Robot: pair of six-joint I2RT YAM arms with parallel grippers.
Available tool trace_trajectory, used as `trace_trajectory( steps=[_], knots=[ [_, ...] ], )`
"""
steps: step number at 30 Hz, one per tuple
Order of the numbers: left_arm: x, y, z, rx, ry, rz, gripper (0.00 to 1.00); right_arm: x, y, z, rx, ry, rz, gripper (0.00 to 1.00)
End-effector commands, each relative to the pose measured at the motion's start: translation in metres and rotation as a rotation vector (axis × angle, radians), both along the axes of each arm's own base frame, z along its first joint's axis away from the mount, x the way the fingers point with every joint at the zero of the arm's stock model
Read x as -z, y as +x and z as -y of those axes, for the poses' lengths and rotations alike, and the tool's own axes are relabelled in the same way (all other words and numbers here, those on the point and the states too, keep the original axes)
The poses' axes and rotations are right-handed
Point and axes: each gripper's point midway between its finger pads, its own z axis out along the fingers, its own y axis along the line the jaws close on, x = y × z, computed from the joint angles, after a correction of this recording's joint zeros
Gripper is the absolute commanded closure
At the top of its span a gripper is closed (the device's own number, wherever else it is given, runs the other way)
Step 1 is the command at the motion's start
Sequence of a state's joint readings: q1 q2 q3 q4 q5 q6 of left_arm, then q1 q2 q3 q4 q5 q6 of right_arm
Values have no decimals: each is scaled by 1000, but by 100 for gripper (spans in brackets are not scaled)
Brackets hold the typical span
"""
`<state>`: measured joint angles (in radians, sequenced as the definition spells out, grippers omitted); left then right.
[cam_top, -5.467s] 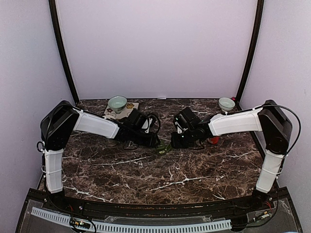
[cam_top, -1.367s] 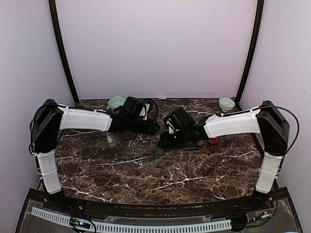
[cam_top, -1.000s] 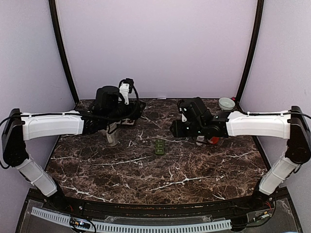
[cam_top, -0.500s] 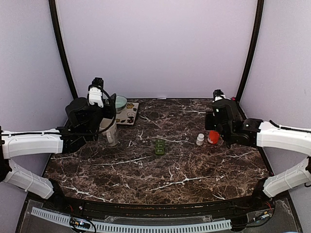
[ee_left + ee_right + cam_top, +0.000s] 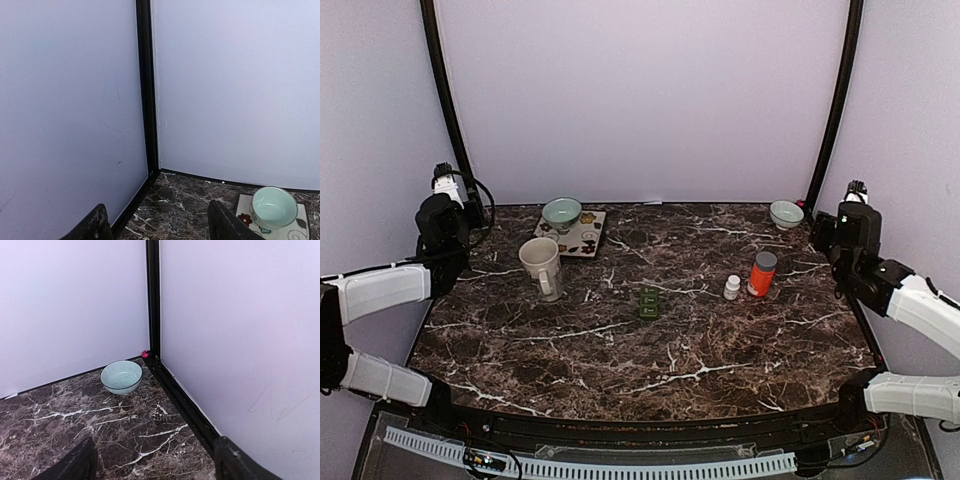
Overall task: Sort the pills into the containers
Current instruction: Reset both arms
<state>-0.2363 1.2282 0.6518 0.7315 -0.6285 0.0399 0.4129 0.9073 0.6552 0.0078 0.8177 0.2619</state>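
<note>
No loose pills can be made out. A small green sectioned box lies mid-table, with a white bottle and an orange bottle to its right. A pale green bowl sits on a patterned plate at the back left. A smaller bowl stands at the back right. My left gripper hangs by the left wall, open and empty. By the right wall my right gripper is also open, holding nothing.
A beige mug stands upright left of centre, in front of the plate. Black frame posts stand in both back corners. White walls close in the marble table on three sides.
Both arms have pulled away from the green box at the middle, out to the side walls. Both grippers have opened wider. The bottles, mug and box stay where they were.
</note>
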Motion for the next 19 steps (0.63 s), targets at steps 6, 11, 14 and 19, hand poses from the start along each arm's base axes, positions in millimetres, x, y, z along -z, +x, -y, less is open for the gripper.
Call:
trace_trajectory(
  steps=[6, 11, 14, 19],
  knots=[
    [23, 15, -21, 171, 152, 84, 16, 13, 25, 33, 65, -29, -7, 0],
    [45, 18, -22, 205, 160, 35, 14, 20, 40, 45, 134, 7, -39, 0],
    [51, 19, -23, 223, 148, 28, 13, 23, 40, 51, 184, 16, -54, 0],
    [56, 16, -32, 197, 130, 25, 13, 22, 31, 56, 214, 50, -4, 0]
  ],
)
